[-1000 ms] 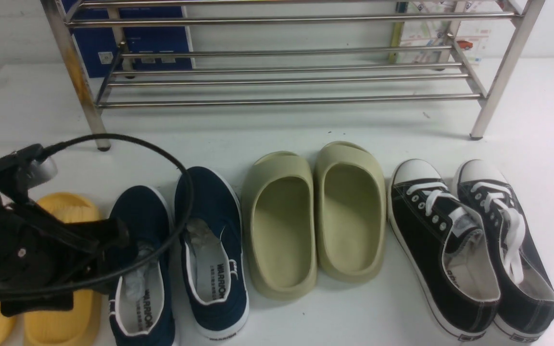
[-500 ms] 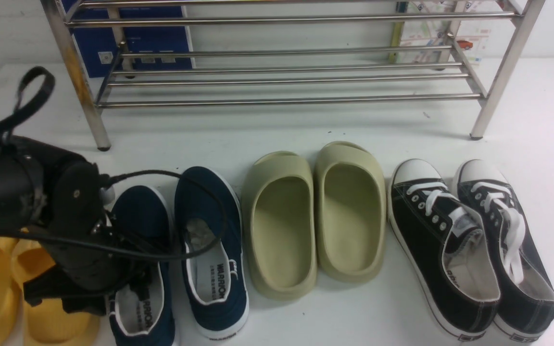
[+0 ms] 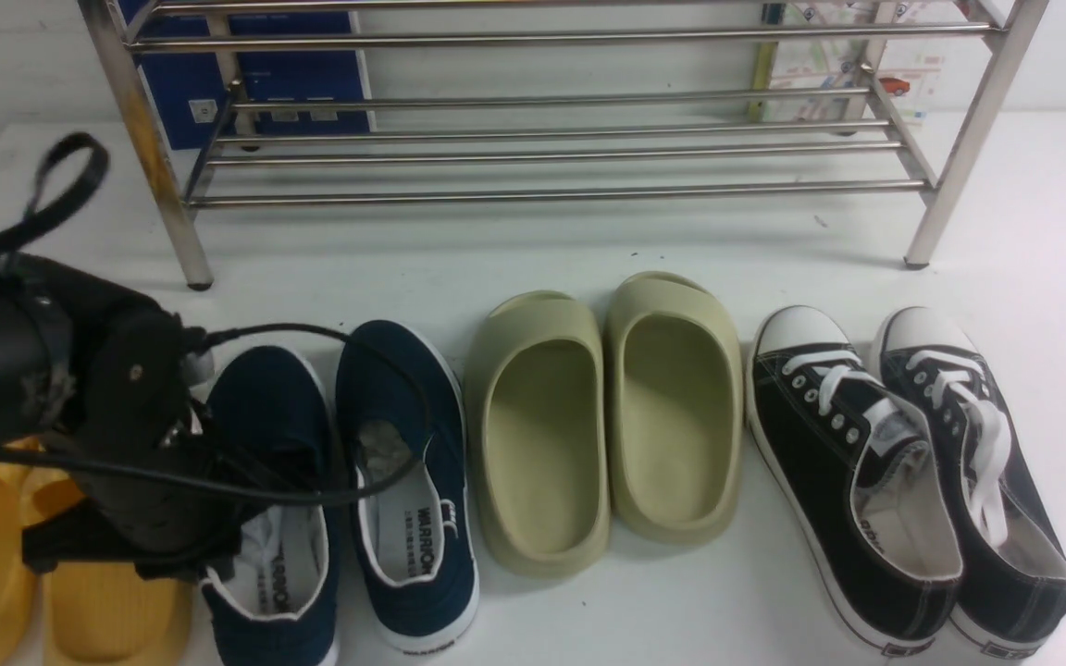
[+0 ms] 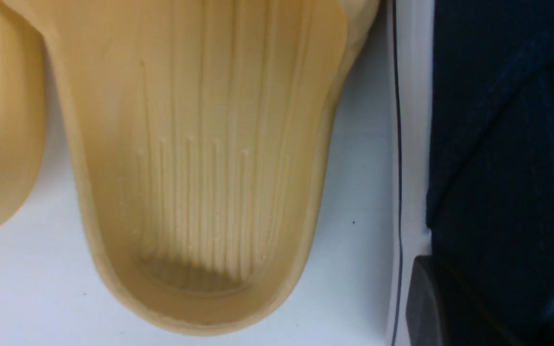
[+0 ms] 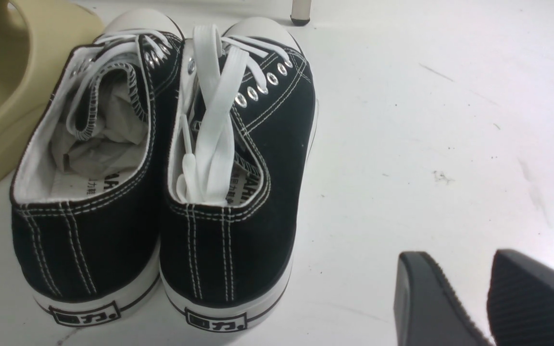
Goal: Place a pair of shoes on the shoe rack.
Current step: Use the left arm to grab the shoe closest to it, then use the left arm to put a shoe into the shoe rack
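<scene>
Left navy slip-on (image 3: 265, 412), right navy slip-on (image 3: 399, 384): dark-blue canvas, white soles, white insoles, dark "WARRIOR" print; shoe rack (image 3: 551, 194): shiny silver, yellowish smear on one leg; olive-green slippers (image 3: 538, 444): plain; black lace-up sneakers (image 3: 829, 444): white toe caps, laces, stitching; yellow slippers (image 3: 112, 610): lengthwise ribbing; table (image 3: 681, 610): white.

A pair of olive-green foam slippers (image 3: 672, 416) stands mid-scene on the white surface (image 3: 588, 620), toes pointing far. Just to their right sit two black lace-up sneakers (image 3: 811, 453) with white toe caps. Yellow slippers (image 3: 107, 615) lie near left. A blue panel (image 3: 302, 69) stands far left.
</scene>
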Tool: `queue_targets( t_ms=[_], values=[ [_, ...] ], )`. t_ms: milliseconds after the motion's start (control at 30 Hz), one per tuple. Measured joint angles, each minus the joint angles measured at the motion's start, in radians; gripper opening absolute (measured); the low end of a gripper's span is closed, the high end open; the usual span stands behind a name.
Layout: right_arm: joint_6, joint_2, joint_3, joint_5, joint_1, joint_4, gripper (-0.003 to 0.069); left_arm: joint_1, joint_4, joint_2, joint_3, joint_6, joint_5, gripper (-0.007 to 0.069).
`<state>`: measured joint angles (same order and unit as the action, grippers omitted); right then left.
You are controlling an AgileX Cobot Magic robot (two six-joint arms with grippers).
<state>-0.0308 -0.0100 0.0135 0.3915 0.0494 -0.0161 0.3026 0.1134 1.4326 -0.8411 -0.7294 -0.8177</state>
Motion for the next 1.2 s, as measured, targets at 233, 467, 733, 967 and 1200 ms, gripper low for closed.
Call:
queue_targets(
  t_ms=[233,467,733,967,1200],
  values=[
    [0.000,0.000,0.000,0.000,0.000,0.000,0.0237,0.000,0.005,-0.088,-0.110,0.101,-0.015,0.0009],
    [0.000,0.000,0.000,0.000,0.000,0.000,0.0237,-0.093,-0.050,0.092,-0.287,0.237,0.030,0.0009],
    [0.000,0.000,0.000,0.000,0.000,0.000,0.0239,-0.174,-0.125,0.316,-0.517,0.378,0.050,0.0009],
    [0.000,0.000,0.000,0.000,0.000,0.000,0.0239,-0.177,-0.128,0.526,-0.753,0.395,-0.005,0.0009],
    [0.000,0.000,0.000,0.000,0.000,0.000,0.0239,-0.177,-0.126,0.650,-0.948,0.367,-0.114,0.0009]
  ],
)
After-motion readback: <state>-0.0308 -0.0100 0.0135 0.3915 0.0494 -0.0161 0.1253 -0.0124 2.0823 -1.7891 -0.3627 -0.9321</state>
